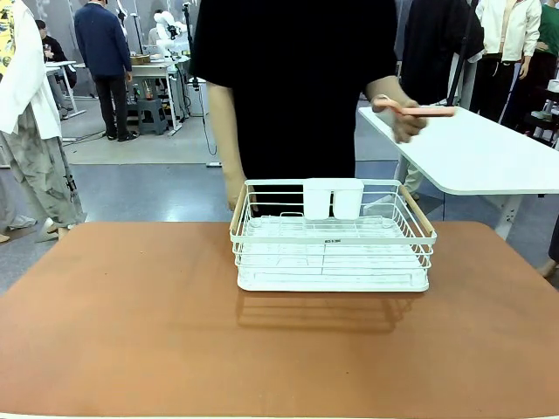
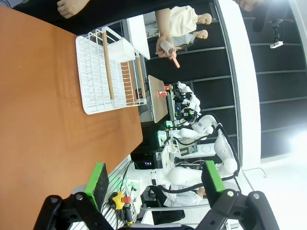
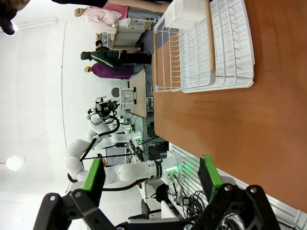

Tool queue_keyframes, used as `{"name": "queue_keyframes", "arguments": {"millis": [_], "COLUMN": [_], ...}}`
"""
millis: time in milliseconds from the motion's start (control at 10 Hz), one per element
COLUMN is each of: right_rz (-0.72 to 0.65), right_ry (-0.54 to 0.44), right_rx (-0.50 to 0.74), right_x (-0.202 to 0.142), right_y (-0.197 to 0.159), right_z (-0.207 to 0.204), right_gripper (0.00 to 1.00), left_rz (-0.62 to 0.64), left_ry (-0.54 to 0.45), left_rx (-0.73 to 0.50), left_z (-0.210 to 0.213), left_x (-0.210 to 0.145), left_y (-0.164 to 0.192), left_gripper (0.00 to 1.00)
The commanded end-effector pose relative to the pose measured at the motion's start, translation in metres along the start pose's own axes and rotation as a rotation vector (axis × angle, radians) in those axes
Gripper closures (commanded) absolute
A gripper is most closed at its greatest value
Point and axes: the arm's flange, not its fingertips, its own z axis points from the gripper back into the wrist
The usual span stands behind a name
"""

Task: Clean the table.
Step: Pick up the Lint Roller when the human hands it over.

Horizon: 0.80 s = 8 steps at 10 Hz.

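Both the left gripper (image 2: 154, 180) and right gripper (image 3: 151, 173) are hovering open and empty, likely waiting their turn. A person's hand (image 1: 403, 120) is holding a pink utensil (image 1: 430, 111) clear of the table (image 1: 131, 332).

Legible text: none.

Item 1. Small dark tag (image 1: 334, 240) on a cross wire of the white wire dish rack with pale wooden handles (image 1: 332, 278). The rack stands on the large reddish-brown matte-topped table (image 1: 131, 332). The tag carries pale marks that are too small to read (front view).

Item 2. Yellow garment with dark print (image 1: 5, 35) at the upper left edge of the front view. The print is cut off by the edge and cannot be read.

Item 3. Small pale screen (image 3: 128, 96) on distant equipment in the right wrist view. Its content is blurred and no characters can be made out.
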Motion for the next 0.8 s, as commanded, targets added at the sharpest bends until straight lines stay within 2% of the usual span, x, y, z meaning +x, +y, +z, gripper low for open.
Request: {"name": "queue_keyframes", "arguments": {"millis": [0,700], "right_rz": [0.003,0.003], "right_ry": [-0.002,-0.002], "right_rx": [0.000,0.000], "right_x": [-0.0005,-0.0005], "right_y": [0.0022,0.0022], "right_z": [0.0010,0.0010], "right_gripper": [0.00,0.00], "left_rz": [-0.001,-0.001], "left_ry": [-0.003,-0.003], "left_rx": [0.002,0.002], "left_z": [0.0027,0.0027], "left_x": [-0.0010,-0.0010], "left_y": [-0.0005,-0.0005], "left_gripper": [0.00,0.00]}}
